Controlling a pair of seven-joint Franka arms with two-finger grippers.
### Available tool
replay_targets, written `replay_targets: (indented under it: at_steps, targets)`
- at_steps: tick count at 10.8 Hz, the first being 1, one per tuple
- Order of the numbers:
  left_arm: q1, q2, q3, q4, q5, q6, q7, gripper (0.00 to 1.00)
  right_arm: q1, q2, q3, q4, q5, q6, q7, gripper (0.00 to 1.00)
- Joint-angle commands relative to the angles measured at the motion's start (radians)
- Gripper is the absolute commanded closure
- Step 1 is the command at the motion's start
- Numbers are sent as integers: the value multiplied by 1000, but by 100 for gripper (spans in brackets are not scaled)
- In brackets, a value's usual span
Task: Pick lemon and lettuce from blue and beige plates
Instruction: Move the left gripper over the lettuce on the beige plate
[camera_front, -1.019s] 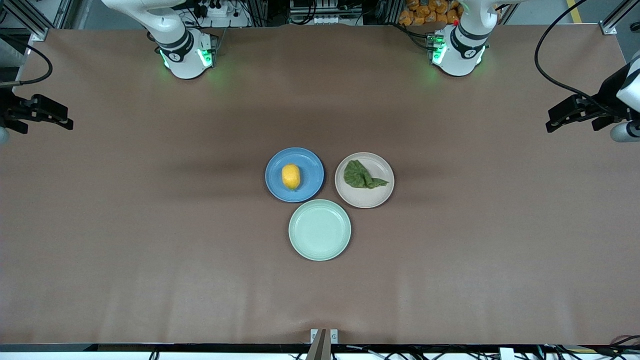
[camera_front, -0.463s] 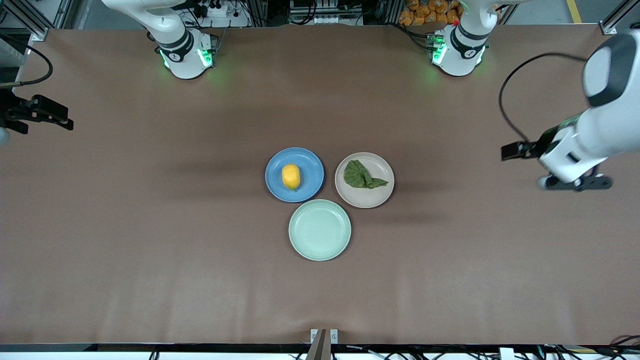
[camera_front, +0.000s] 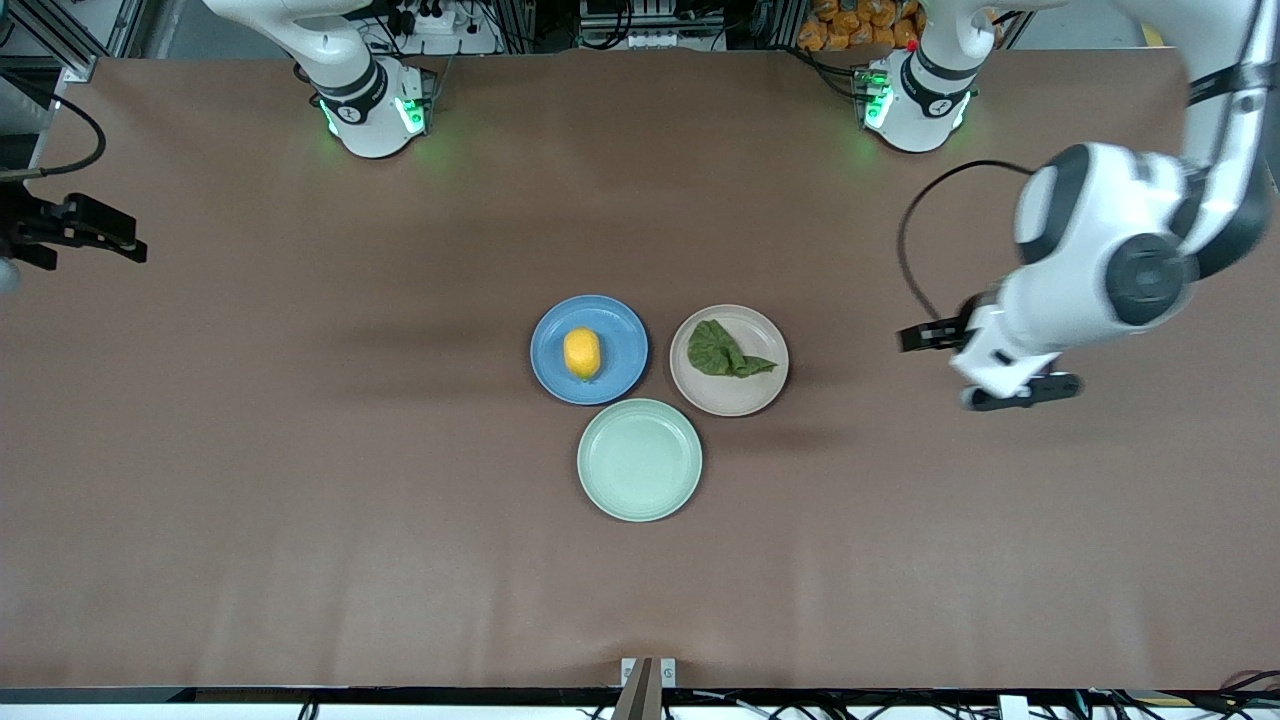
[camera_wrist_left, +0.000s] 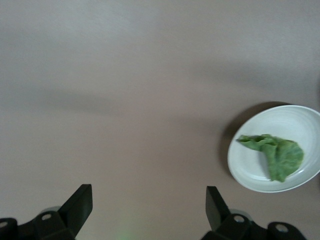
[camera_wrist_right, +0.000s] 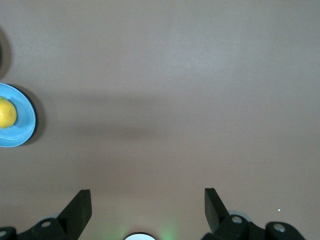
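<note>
The lettuce (camera_front: 727, 352) lies on the beige plate (camera_front: 729, 396), beside the blue plate (camera_front: 613, 377) with the lemon (camera_front: 581, 353). The left gripper (camera_front: 1015, 392), spread wide and empty, has come closer to the beige plate. The right gripper (camera_wrist_right: 147, 210) waits, wide too.

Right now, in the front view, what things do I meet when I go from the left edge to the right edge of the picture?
right end effector → blue plate with the lemon → beige plate with the lettuce → left end effector. The green plate overlaps both, so I leave it out.
</note>
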Motion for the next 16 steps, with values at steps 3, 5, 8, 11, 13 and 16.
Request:
replay_targets:
  at_steps: [3,5,8,11,13,16]
  targets:
    - [-153,107,7,-6,-31,114,-306,0,-7,55,14,17,38,34,8,0]
    - [-226,156,7,-32,-31,216,-448,0,-6,84,14,17,129,32,12,0]
    - [-322,248,8,-35,-28,330,-606,0,40,121,15,7,137,66,14,0]
    - [-358,299,8,-37,-26,385,-675,0,63,153,17,7,138,92,15,0]
    - [-385,348,10,-39,-17,453,-730,0,102,179,17,6,138,124,47,0]
    - [-401,373,13,-36,-16,472,-737,16,192,231,17,4,138,199,199,0]
